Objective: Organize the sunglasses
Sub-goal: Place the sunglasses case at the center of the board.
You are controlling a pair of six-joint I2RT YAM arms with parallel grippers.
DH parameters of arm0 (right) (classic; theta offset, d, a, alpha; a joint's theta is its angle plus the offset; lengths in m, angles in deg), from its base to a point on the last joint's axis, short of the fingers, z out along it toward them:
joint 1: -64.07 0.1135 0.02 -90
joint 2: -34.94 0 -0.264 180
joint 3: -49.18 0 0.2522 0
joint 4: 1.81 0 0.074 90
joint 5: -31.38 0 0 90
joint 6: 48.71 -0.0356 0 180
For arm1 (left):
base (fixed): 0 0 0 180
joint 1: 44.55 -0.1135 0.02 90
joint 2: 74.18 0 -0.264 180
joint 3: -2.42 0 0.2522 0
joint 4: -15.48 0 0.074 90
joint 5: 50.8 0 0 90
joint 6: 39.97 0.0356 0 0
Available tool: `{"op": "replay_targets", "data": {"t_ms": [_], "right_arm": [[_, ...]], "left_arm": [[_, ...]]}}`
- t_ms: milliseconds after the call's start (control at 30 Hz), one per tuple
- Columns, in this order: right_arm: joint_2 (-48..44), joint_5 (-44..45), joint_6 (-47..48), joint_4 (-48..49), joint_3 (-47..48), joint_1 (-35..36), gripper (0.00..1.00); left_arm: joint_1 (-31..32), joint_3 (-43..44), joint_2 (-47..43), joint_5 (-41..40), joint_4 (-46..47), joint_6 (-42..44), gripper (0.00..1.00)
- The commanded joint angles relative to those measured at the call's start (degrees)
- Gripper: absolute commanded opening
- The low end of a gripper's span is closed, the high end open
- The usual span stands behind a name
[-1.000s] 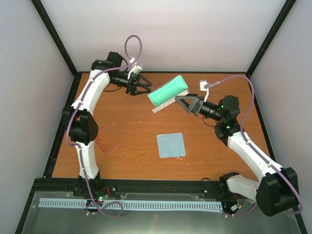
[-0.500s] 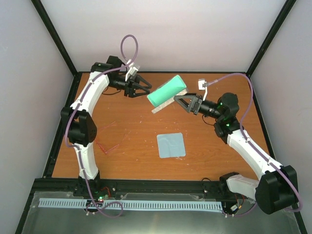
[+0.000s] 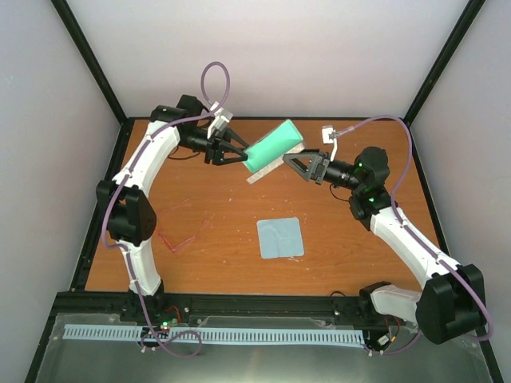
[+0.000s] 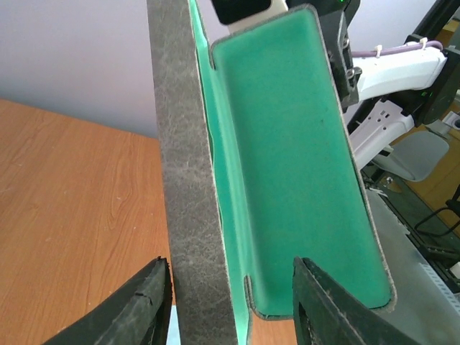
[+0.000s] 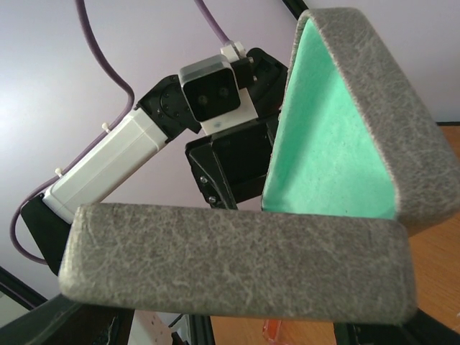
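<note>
I see right end effector clamped on open case, left end effector spread at its other end; sunglasses well left of case.

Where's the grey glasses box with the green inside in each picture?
Top external: the case is up in the air near the back middle, tilted.
Left wrist: the case fills the middle, open, green lining showing, grey flap on its left.
Right wrist: the case fills most of the picture, grey flap across the bottom.
Shared landmark: the orange wooden table, also the table at lower left and the table at the right edge.
</note>
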Motion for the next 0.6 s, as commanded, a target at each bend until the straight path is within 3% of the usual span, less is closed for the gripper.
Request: {"op": "replay_targets", "data": {"t_ms": [0,233,367,467,567], "right_arm": [[-0.04,-0.54,0.97,2.88,2.78,-0.05,0.03],[0.00,-0.94,0.92,2.78,3.02,-0.10,0.03],[-0.10,-0.89,1.16,2.21,2.87,-0.09,0.03],[-0.04,-0.88,1.76,1.26,2.75,-0.05,0.03],[-0.12,-0.64,2.28,0.11,2.51,-0.06,0.03]], "left_arm": [[1.87,-0.30,-1.17,-1.55,-0.67,2.30,0.47],[3.97,0.13,-0.62,-2.97,-0.67,2.21,0.40],[4.07,1.92,0.20,-3.67,-0.67,0.95,0.23],[4.07,2.53,0.24,-4.05,-0.64,0.78,0.17],[4.07,3.68,0.31,-4.38,-0.60,0.15,0.02]]}}
